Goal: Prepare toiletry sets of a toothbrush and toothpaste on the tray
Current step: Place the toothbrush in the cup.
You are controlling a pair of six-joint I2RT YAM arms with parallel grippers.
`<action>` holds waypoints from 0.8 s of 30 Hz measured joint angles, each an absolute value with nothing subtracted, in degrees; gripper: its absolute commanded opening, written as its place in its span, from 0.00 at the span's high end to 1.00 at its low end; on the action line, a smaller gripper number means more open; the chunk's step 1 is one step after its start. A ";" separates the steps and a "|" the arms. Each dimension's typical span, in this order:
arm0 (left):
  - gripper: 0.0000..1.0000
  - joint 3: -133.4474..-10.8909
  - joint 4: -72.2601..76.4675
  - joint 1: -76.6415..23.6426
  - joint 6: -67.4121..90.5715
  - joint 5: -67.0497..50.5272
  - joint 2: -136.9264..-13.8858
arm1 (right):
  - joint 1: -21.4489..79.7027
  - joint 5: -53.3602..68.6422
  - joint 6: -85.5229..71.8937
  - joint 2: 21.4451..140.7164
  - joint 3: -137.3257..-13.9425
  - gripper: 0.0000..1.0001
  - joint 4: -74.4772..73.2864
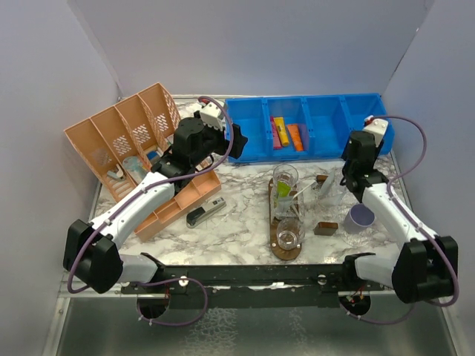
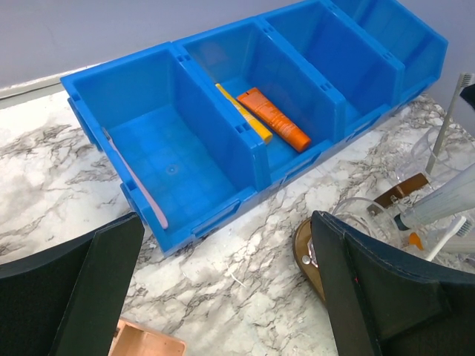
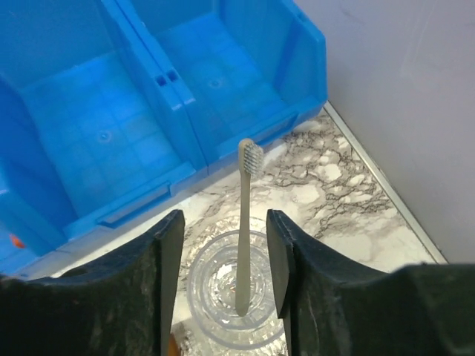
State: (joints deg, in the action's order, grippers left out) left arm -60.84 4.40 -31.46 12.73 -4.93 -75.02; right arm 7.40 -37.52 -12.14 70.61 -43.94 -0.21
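The dark brown tray (image 1: 276, 248) lies mid-table. On it stand a clear tumbler (image 1: 285, 176) with a lime green tube (image 1: 283, 190) and a thin pale toothbrush, and a second clear tumbler (image 1: 289, 234) at the near end. A third clear tumbler (image 3: 237, 311) stands on the marble right of the tray, with a pale toothbrush (image 3: 245, 222) upright in it. My right gripper (image 3: 224, 259) is open and straddles this toothbrush without touching it. My left gripper (image 2: 226, 297) is open and empty high by the left end of the blue bin (image 2: 245, 159).
The blue bin (image 1: 256, 152) holds a pink toothbrush (image 2: 141, 185), a yellow tube (image 2: 245, 115) and an orange tube (image 2: 274, 119). An orange divided basket (image 1: 93, 141) stands at the left. A lilac cup (image 1: 360, 217), two small brown blocks (image 1: 325, 228) and a dark stapler-like object (image 1: 205, 213) lie nearby.
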 measured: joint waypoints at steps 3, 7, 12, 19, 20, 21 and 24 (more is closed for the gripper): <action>0.01 -60.84 4.40 -31.44 12.95 -5.10 -75.20 | 7.40 -35.35 -12.40 66.50 -45.78 0.42 -4.16; 0.01 -60.84 4.43 -31.44 13.37 -5.85 -75.35 | 7.40 -29.34 -12.49 56.31 -47.64 0.22 -9.19; 0.01 -60.90 4.40 -31.44 13.67 -6.50 -76.34 | 7.40 -20.67 -12.43 41.15 -45.06 0.16 -10.41; 0.06 -63.20 1.30 -31.44 13.58 -5.15 -81.28 | 7.40 -14.61 -12.80 30.50 -43.09 0.17 -10.85; 0.10 -64.60 0.14 -31.44 13.47 -4.32 -82.94 | 7.40 -14.61 -12.82 29.93 -42.54 0.17 -11.00; 0.18 -66.04 -0.95 -31.44 13.39 -3.44 -84.51 | 7.40 -14.66 -12.84 29.47 -41.98 0.17 -11.29; 0.43 -71.13 -4.51 -31.44 13.72 -0.91 -90.11 | 7.40 -15.11 -12.84 28.21 -40.49 0.19 -13.04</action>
